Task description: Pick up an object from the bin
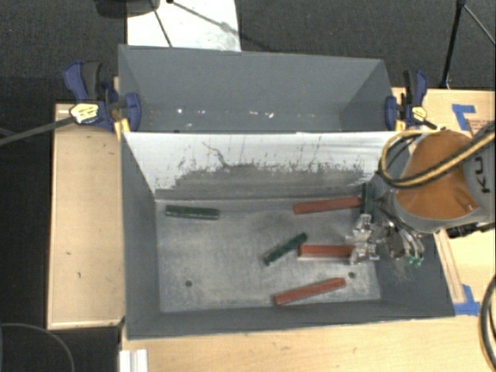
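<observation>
End effector (363, 245) low at the right of the grey bin (256, 91)
It stood at the right end of the middle red stick (322, 249); a green stick (284, 248) lay just left.

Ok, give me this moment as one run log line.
gripper: at right end of middle red stick | stick: on bin floor | nearest: centre green stick, lower red stick

Grey metal bin (209, 277), floor scuffed along rear wall. Lying on floor, six items:
- rear green stick (190, 212), far left
- centre green stick (284, 249), tilted
- rear red-brown stick (325, 205), right
- middle red-brown stick (322, 249), just beside centre green stick
- front red-brown stick (308, 291)
- third green stick, by the gripper
</observation>
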Controlling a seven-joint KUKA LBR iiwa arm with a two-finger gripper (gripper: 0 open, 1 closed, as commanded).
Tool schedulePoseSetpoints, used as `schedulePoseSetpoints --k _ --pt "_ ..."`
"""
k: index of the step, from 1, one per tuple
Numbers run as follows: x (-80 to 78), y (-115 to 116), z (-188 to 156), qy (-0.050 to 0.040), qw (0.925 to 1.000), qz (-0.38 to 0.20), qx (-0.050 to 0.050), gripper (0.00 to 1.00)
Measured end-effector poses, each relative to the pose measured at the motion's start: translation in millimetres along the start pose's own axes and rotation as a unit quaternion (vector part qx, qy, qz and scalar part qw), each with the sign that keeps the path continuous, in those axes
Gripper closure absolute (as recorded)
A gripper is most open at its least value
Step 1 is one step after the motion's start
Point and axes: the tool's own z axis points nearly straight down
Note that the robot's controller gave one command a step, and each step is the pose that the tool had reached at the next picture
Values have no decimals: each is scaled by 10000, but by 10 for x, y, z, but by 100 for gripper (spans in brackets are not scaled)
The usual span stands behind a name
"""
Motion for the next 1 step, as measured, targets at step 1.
schedulePoseSetpoints --k 1 --pt "0 0 0 0 10000 -3 0 100"
